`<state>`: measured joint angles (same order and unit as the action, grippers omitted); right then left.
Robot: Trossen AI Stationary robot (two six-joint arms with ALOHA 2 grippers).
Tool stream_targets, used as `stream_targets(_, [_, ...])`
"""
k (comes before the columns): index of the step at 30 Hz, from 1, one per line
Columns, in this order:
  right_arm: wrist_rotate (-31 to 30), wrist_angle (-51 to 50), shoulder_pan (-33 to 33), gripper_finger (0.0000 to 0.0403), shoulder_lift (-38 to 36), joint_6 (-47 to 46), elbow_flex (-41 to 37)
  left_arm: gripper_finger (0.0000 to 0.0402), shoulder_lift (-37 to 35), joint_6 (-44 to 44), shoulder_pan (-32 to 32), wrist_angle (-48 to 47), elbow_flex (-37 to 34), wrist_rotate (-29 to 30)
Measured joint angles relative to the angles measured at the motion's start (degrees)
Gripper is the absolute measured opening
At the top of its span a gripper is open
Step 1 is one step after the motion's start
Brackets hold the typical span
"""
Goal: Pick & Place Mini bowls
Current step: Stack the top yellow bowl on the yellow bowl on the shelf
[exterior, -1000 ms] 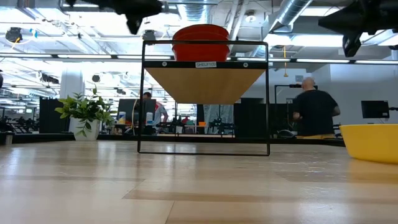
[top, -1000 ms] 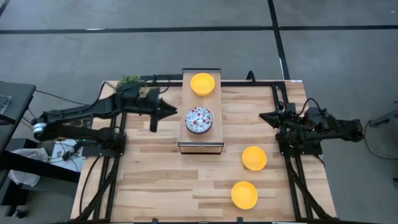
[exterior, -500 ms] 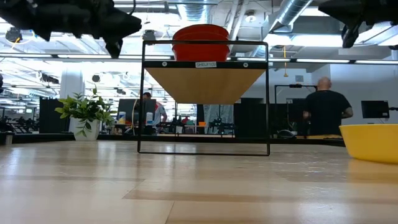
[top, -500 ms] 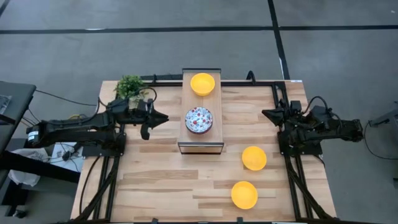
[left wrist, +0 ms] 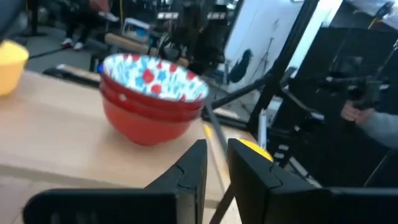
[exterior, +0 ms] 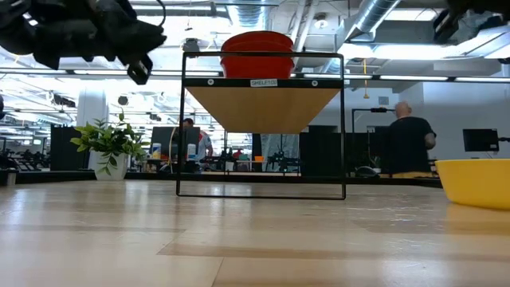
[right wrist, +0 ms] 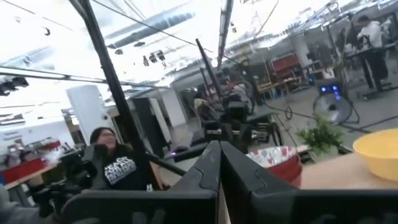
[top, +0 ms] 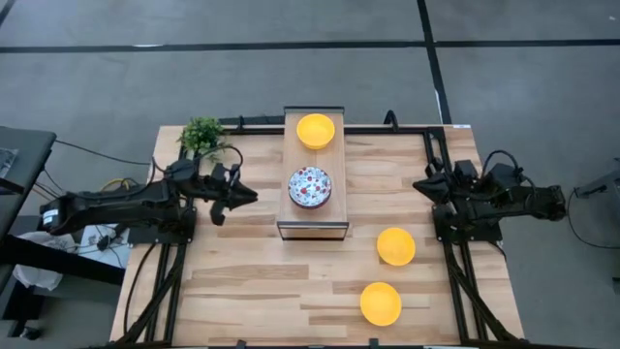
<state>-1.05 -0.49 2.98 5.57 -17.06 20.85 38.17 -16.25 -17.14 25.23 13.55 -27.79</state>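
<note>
floral bowls [top: 310,187]: stacked, red outside, on raised shelf [top: 313,228] | left end effector [top: 225,201]: beside shelf, slightly open, empty | right end effector [top: 422,184]: closed, empty, well apart

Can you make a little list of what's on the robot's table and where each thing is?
shelf: middle of the table, toward the back
flowery bowls: stacked on the shelf, red outside
yellow bowl on shelf: at its back end
yellow bowls on table: two, one right of the shelf, another nearer the front edge
plant: back left corner
left gripper: in the air left of the shelf, holding nothing
right gripper: shut, empty, at the right edge
</note>
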Motion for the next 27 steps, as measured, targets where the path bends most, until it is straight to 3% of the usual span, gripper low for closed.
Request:
stream_targets(6, [-0.2,1.5,0.0,0.0,2.9,2.1,0.0,0.0062,-7.1,-0.8,-3.5,-2.1,0.0,-2.3])
stream_targets(16, [-0.2,1.7,0.0,0.0,13.1,3.8,5.1,0.0062,-19.6,-0.2,-4.2,-15.6,0.0,-2.4])
stream_targets(27, [-0.4,-17.4,0.0,0.0,28.5,3.7,21.8,0.0062,-23.1,6.5,-4.2,-23.1,0.1,1.2])
